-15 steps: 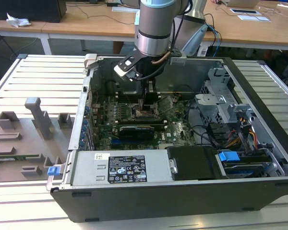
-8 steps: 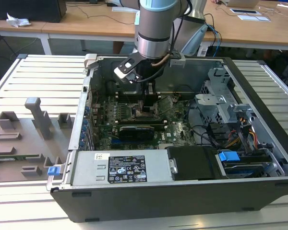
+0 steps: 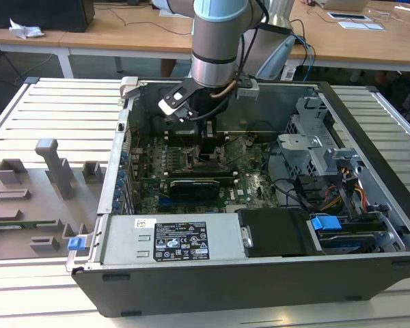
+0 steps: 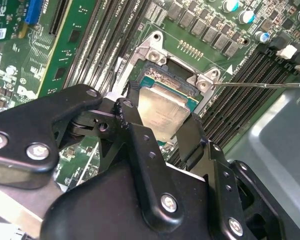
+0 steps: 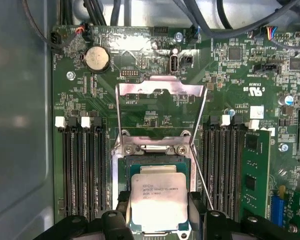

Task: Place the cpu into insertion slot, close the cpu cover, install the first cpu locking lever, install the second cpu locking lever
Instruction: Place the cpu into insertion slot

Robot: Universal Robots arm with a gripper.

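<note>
In both wrist views the cpu [image 5: 157,197] [image 4: 162,112], a small square chip with a dull silver top, sits between my two black fingers [image 5: 121,216] [image 4: 191,134]. My gripper [image 5: 159,216] [image 4: 159,120] is shut on its opposite edges. The chip hovers at the insertion slot [image 5: 151,161] [image 4: 160,80], overlapping its silver rim but offset toward me. The cpu cover [image 5: 160,89], a thin metal frame, is swung open and lies back beyond the slot. A thin locking lever [image 5: 202,175] [image 4: 260,85] stands free beside the slot. In the exterior view my gripper [image 3: 208,147] reaches down inside the computer case.
Long black memory slots [image 5: 82,170] flank the socket on both sides. A black expansion card [image 3: 195,186] lies in front of the socket. The case wall [image 3: 123,164], power supply [image 3: 171,239] and drive cage [image 3: 314,154] hem in the board. Cables [image 5: 205,20] hang beyond the cover.
</note>
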